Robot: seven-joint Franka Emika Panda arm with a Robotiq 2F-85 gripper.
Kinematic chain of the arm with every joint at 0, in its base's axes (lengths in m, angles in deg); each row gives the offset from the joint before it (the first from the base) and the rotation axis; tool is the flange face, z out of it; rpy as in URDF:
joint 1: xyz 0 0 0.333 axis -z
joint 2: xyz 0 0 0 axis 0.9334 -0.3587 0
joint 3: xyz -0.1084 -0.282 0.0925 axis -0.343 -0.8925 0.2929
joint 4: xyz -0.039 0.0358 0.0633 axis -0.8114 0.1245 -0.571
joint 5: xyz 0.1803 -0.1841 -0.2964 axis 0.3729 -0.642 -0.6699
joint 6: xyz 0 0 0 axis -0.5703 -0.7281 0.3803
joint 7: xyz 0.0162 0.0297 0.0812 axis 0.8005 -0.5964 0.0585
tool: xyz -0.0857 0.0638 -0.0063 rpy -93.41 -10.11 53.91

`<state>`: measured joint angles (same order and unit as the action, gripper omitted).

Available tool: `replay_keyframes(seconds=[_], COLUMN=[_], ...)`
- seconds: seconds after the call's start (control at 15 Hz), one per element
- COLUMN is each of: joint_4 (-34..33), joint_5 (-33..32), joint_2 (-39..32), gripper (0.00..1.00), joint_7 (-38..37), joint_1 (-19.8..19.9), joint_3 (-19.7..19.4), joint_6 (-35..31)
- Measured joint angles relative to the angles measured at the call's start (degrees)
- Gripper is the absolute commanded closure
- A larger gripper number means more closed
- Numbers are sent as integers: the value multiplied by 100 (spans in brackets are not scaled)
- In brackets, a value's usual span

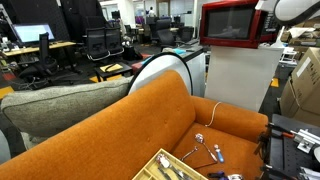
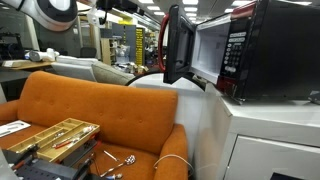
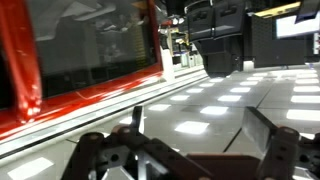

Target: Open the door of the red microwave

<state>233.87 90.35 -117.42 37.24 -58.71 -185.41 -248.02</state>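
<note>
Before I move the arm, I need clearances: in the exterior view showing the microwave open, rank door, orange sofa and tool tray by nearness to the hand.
1. Door, swung open just right of the hand.
2. Orange sofa, below and left.
3. Tool tray, on the sofa seat, bottom left.

Bright white light fills the room from above, and shadows are soft. In the wrist view the door shines with glare, and the gripper looks blurry (too close).
</note>
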Motion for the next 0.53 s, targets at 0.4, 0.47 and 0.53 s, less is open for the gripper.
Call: replay_keyframes(seconds=[0.4,0.47,0.53], joint_4=[37,36,36], joint_5=[183,183,183], joint_2=[-164,-150,-151], gripper=[0,0,0], joint_7=[-2,-1,-1], joint_1=[-538,-537,-537], joint_3=[-8,-11,-10], joint_6=[22,22,22])
